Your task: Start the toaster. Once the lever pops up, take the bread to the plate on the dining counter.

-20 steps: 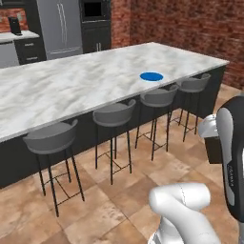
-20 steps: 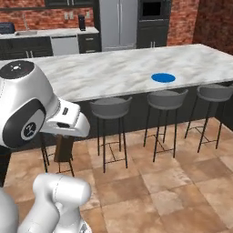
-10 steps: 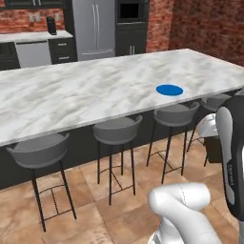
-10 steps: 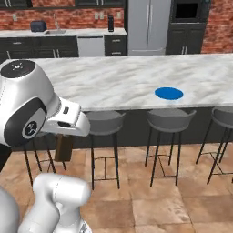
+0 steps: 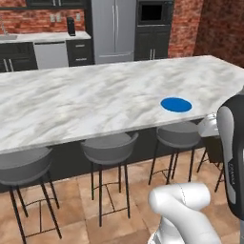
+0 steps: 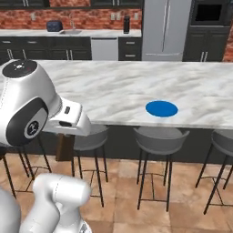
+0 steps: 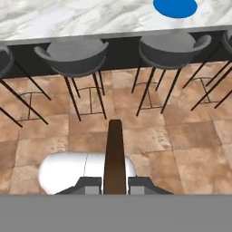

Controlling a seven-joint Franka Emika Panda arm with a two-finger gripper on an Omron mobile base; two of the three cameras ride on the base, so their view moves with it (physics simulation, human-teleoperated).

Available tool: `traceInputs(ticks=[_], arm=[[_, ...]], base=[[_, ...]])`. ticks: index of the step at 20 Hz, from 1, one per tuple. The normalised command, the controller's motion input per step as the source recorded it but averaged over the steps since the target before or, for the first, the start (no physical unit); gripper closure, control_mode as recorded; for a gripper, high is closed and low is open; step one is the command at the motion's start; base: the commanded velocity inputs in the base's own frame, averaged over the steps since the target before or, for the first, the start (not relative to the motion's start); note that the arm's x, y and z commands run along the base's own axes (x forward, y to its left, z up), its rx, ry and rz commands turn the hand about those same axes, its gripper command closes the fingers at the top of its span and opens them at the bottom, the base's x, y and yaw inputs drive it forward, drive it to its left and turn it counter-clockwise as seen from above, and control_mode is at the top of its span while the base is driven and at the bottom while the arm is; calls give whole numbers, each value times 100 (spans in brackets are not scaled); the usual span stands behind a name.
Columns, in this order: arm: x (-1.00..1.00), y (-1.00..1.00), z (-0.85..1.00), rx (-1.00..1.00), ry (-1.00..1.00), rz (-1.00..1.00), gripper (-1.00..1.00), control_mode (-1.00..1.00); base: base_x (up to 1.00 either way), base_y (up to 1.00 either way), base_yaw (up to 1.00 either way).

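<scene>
My gripper (image 7: 114, 183) is shut on the bread (image 7: 114, 154), a thin dark-brown slice seen edge-on between the fingertips. In the right base view the bread (image 6: 65, 146) hangs under the white hand, over the tiled floor in front of the stools. The blue plate (image 5: 176, 104) (image 6: 161, 108) (image 7: 175, 7) lies near the front edge of the white marble dining counter (image 5: 86, 100) (image 6: 109, 86) (image 7: 68, 18), ahead of the gripper and to its right. A dark boxy toaster (image 6: 54, 26) stands far back on the rear worktop beside the sink.
Grey bar stools (image 5: 110, 147) (image 6: 161, 135) (image 7: 74, 54) line the counter's near side between me and the plate. Brown tiled floor (image 7: 181, 136) lies below the hand. A steel fridge (image 5: 113, 28) and black cabinets stand against the brick back wall.
The whole scene has shifted as the base moved: counter, plate and stools now appear closer and more square-on. The gripper stays shut on the bread.
</scene>
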Motion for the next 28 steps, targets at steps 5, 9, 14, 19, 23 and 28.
traceInputs(ticks=[5,9,14,19,23,28], arm=[[0,0,0,0,0,0,100,100],[0,0,0,0,0,0,100,100],[0,0,0,0,0,0,100,100],[0,0,0,0,0,0,100,100],[0,0,0,0,0,0,100,100],[0,0,0,0,0,0,100,100]], base=[[67,-52,23],[50,-49,16],[52,-40,11],[60,-33,7],[44,-41,8],[39,-43,8]])
